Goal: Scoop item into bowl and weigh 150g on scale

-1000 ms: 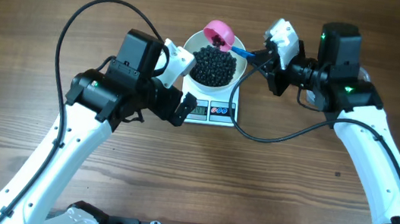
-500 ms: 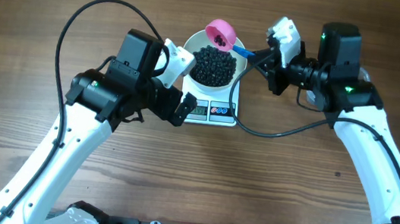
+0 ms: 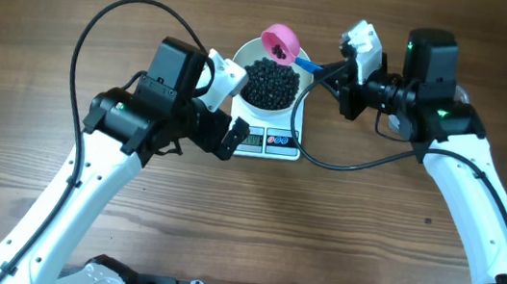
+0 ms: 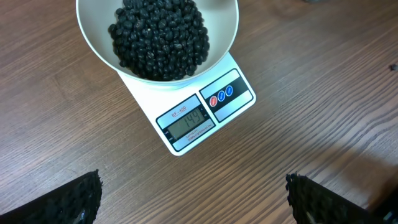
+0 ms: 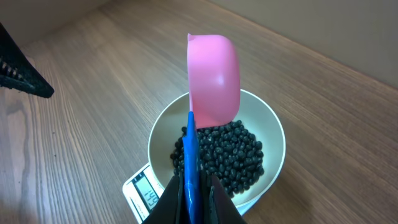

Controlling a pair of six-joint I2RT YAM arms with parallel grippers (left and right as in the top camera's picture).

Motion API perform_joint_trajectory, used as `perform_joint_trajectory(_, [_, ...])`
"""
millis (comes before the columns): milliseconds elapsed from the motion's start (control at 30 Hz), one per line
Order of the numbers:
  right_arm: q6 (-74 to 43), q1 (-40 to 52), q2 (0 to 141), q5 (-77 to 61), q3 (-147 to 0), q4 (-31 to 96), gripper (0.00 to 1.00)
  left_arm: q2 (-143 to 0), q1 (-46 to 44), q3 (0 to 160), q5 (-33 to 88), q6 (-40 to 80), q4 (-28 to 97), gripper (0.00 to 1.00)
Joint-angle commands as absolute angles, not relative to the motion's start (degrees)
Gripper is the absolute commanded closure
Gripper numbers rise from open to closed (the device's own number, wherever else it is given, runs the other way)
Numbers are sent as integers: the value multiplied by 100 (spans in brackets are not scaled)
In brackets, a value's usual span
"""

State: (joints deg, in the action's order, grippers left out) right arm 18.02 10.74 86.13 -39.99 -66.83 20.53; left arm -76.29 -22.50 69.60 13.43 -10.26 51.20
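wood table (image 4: pixel 323 93), bowl (image 4: pixel 222 37) beyond left fingers (image 4: pixel 73 200)

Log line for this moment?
left pincer: open, empty | right pincer: shut on pink scoop by blue handle, over round white bowl | black beans in bowl | white digital scale: 149

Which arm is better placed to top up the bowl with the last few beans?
Right. The right gripper is shut on the blue handle of the pink scoop, tilted above the bowl of beans on the scale, whose display reads 149. The left gripper hangs open and empty near the scale.
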Motion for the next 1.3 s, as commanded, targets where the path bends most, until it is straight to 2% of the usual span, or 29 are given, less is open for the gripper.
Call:
perform_joint_trajectory(0, [1719, 1107, 8534, -3990, -6713, 2018, 96, -7607, -2276, 7052, 1433, -1118, 5109, 0])
perform_joint_trajectory(200, [1341, 1107, 8534, -3990, -6713, 1994, 96, -7609, -2276, 7052, 1435, -1118, 5109, 0])
perform_joint_trajectory(1267, [1361, 1107, 8534, -3986, -6713, 1997, 96, -7607, -2276, 7052, 1435, -1118, 5109, 0])
